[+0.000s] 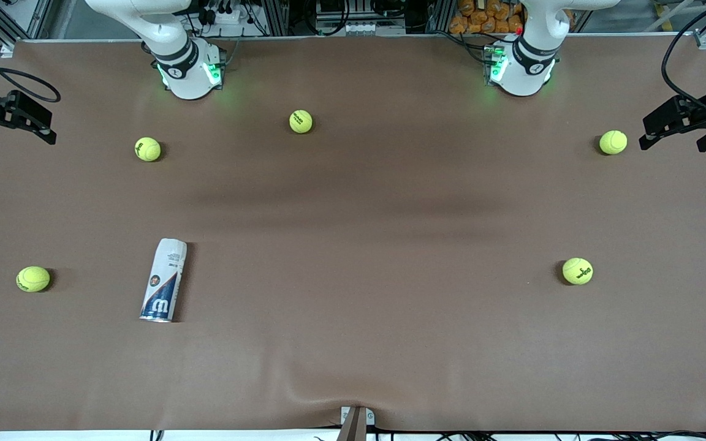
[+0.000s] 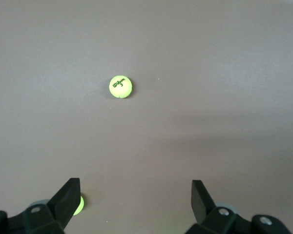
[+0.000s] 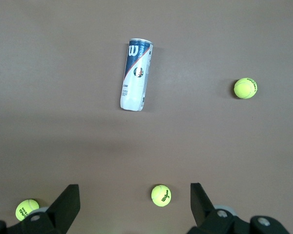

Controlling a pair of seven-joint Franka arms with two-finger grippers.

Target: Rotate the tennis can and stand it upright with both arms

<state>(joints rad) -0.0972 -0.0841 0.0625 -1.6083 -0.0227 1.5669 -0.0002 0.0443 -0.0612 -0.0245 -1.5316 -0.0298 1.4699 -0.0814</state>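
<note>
The tennis can (image 1: 163,280) lies on its side on the brown table toward the right arm's end, with its silver rim and "W" end nearer the front camera. It also shows in the right wrist view (image 3: 136,74). My right gripper (image 1: 21,139) hangs open and empty high over the table's edge at the right arm's end, well apart from the can; in its wrist view (image 3: 134,192) the fingers stand wide apart. My left gripper (image 1: 671,144) hangs open and empty over the left arm's end, also shown in its wrist view (image 2: 134,187).
Several yellow-green tennis balls lie scattered: one (image 1: 33,278) beside the can, one (image 1: 148,149) and one (image 1: 301,121) near the right arm's base (image 1: 190,70), one (image 1: 613,142) and one (image 1: 577,271) toward the left arm's end.
</note>
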